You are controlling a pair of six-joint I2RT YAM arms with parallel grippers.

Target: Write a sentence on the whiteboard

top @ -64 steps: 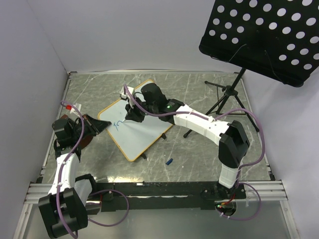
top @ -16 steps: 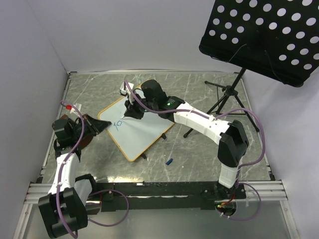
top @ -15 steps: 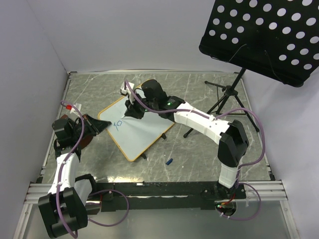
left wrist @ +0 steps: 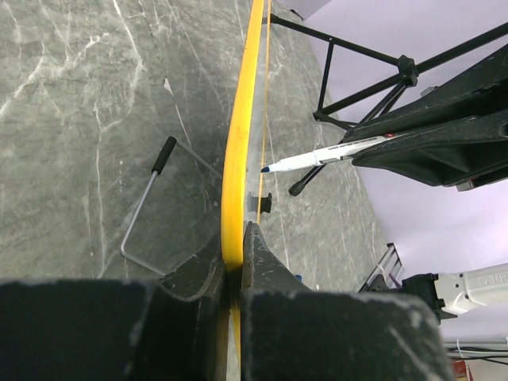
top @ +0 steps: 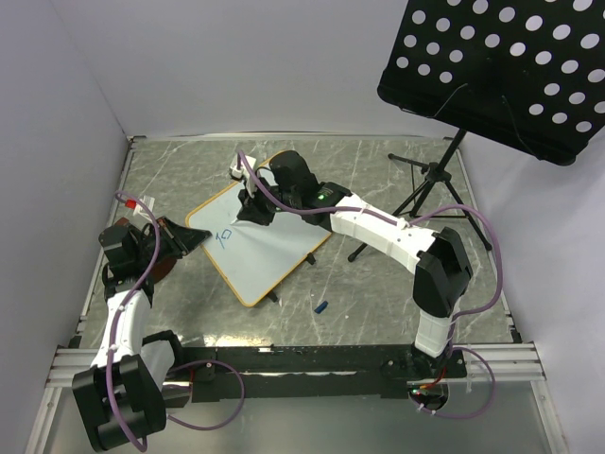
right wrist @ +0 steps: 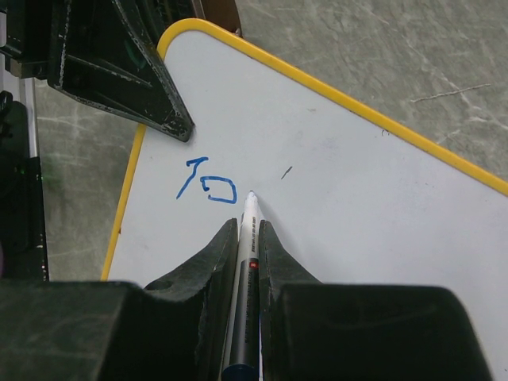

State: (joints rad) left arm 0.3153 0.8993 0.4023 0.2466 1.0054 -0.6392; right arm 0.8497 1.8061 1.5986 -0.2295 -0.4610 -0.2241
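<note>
Right wrist view shows the right fingers (right wrist: 198,270) clamped on the marker (right wrist: 244,238), its tip just beside the sentence (right wrist: 208,184), so far two blue letters near one whiteboard (right wrist: 357,206) corner. The left fingers (left wrist: 190,278) pinch the whiteboard's frame edge, steadying it on the tabletop (top: 378,293). The next letter calls for light, even tip pressure. A stand tripod (top: 430,184) and a small blue cap (top: 321,306) sit beside the whiteboard, clear of the stroke.

The whiteboard (top: 269,248), white with rounded corners and a thin yellow-orange frame, stands tilted up and turned diagonally on the grey marbled counter (top: 378,293), one corner pointing left. The sentence (right wrist: 206,182) is barely begun: two small blue marks, a slanted T-like stroke and a boxy loop, sit near that left corner.
</note>
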